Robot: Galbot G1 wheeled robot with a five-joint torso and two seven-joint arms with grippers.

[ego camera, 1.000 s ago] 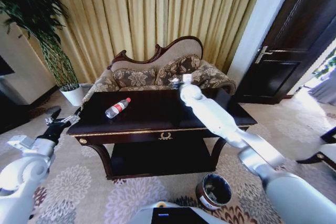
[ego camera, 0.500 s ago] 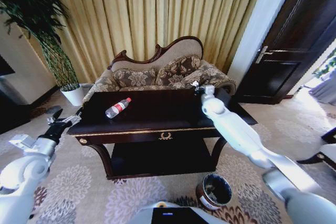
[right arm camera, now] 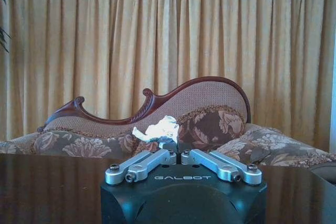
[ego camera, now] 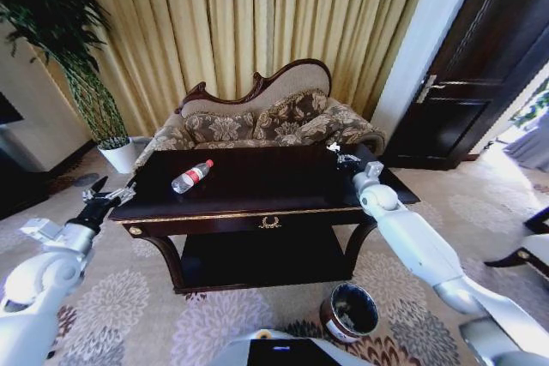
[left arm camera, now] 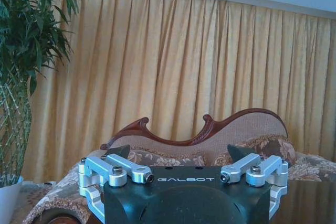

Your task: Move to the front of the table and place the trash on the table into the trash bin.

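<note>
The table (ego camera: 249, 186) is dark glossy wood, the bottle (ego camera: 191, 176) clear plastic, the scrap (right arm camera: 156, 129) crumpled white paper.

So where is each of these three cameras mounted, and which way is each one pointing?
Head view: sits on the robot's head, looks forward and down at the table, bottle and trash bin; both arms show.
Left wrist view: sits on the left arm's wrist, faces the sofa and curtains; the open left gripper shows.
Right wrist view: sits on the right arm's wrist, faces the same sofa; the right gripper pinches a white scrap.
All three share the sofa and curtains.
</note>
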